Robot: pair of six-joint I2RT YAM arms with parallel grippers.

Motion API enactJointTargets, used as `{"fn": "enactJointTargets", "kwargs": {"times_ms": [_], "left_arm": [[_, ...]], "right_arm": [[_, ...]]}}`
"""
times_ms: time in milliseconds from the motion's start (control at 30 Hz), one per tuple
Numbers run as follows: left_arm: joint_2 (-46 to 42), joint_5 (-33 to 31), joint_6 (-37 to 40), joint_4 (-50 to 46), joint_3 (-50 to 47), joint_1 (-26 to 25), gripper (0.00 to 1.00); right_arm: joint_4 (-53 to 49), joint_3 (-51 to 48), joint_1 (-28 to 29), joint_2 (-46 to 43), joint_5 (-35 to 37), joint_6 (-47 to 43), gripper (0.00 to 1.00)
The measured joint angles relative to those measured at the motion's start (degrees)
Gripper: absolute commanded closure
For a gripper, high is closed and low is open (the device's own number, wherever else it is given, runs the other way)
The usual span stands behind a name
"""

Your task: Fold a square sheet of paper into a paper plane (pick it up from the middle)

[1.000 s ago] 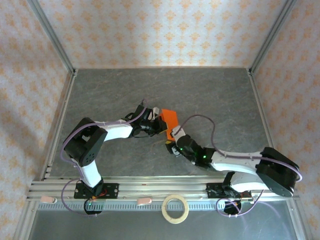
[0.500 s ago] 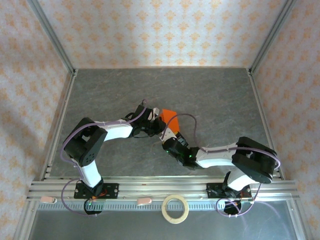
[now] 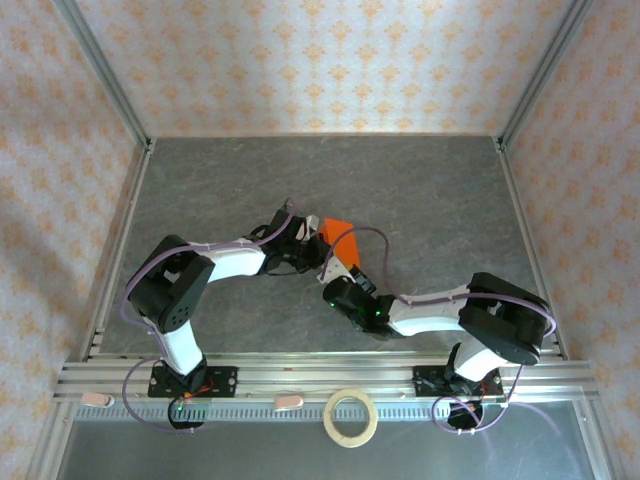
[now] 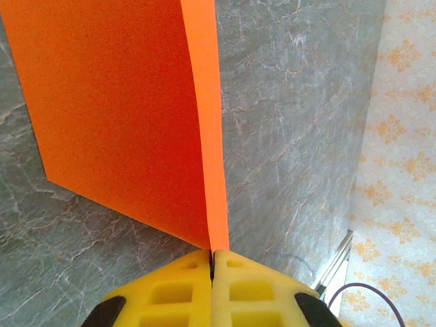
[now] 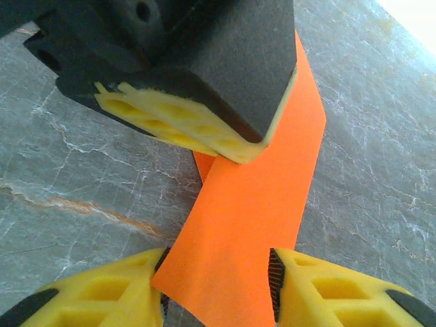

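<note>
The bright orange sheet of paper (image 3: 340, 237) is folded along a crease and sits mid-table on the grey surface. My left gripper (image 4: 212, 255) is shut on the paper's folded edge, and a broad flap (image 4: 116, 109) spreads to the left of the crease. From above, the left gripper (image 3: 312, 250) is at the paper's near-left side. My right gripper (image 5: 218, 286) is open, its yellow fingers (image 5: 129, 289) on either side of a narrow orange strip (image 5: 252, 204). The strip's left edge touches one pad and its right edge reaches the other. The right gripper (image 3: 338, 274) sits just below the paper.
A pale tape ring (image 3: 351, 417) lies on the near rail between the arm bases. Metal frame posts and patterned walls bound the grey table (image 3: 440, 200). The left gripper's dark body (image 5: 197, 61) hangs close above the right fingers.
The right arm has swung left and drawn in under the paper, and its jaws have narrowed around the orange strip. The left gripper has kept its hold in place.
</note>
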Motion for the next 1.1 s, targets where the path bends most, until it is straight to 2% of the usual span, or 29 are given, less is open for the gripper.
{"fn": "enactJointTargets", "kwargs": {"times_ms": [467, 700, 1100], "left_arm": [[0.0, 0.0, 0.0, 0.0, 0.0, 0.0, 0.98], [0.0, 0.0, 0.0, 0.0, 0.0, 0.0, 0.98], [0.0, 0.0, 0.0, -0.3, 0.1, 0.0, 0.96]], "right_arm": [[0.1, -0.2, 0.0, -1.7, 0.0, 0.0, 0.73], [0.2, -0.2, 0.0, -1.7, 0.0, 0.0, 0.76], [0.2, -0.2, 0.0, -1.7, -0.2, 0.6, 0.94]]}}
